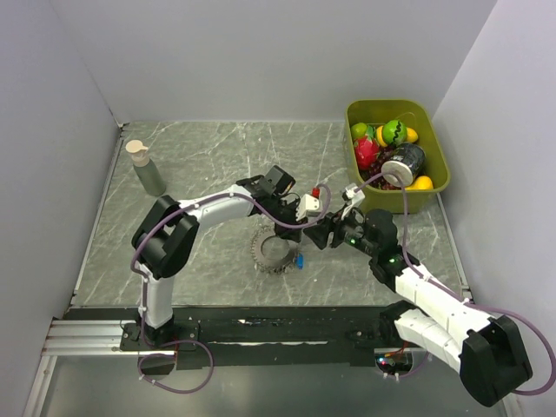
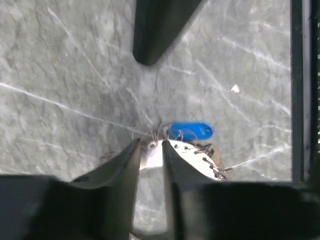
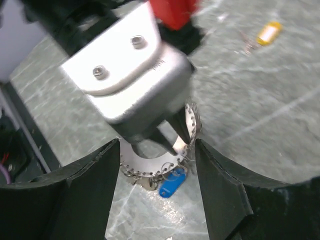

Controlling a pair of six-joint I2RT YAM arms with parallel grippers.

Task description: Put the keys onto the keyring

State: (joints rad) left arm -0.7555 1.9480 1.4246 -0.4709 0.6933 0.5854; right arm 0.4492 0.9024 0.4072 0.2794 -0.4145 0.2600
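Keyring (image 1: 271,252) lies flat on the table (image 1: 200,156), mid-table between the two arms. The blue key (image 2: 190,131) lies flat just beside its near-right rim. Can't tell if its small wire loop is already hooked on the ring. In the left wrist view the blue key's long axis runs side to side, just past the fingertips and off to their right.

Left gripper (image 2: 150,144) is above the ring's rim. Its jaws show only a narrow gap, with a pale strip of the ring showing through it. The ring isn't pinched.

Right gripper (image 3: 156,142) hovers above the same spot with its jaws wide apart and nothing held. In its own view the blue key sits low between its two fingers, on the near side of the left gripper's tips.

Judgement: the left fingertips are closest to the blue key, and they are empty. The right arm is free too, and it would have to come down on the side away from the left fingers.

A yellow key (image 3: 270,33) lies well apart, farther out on the table.
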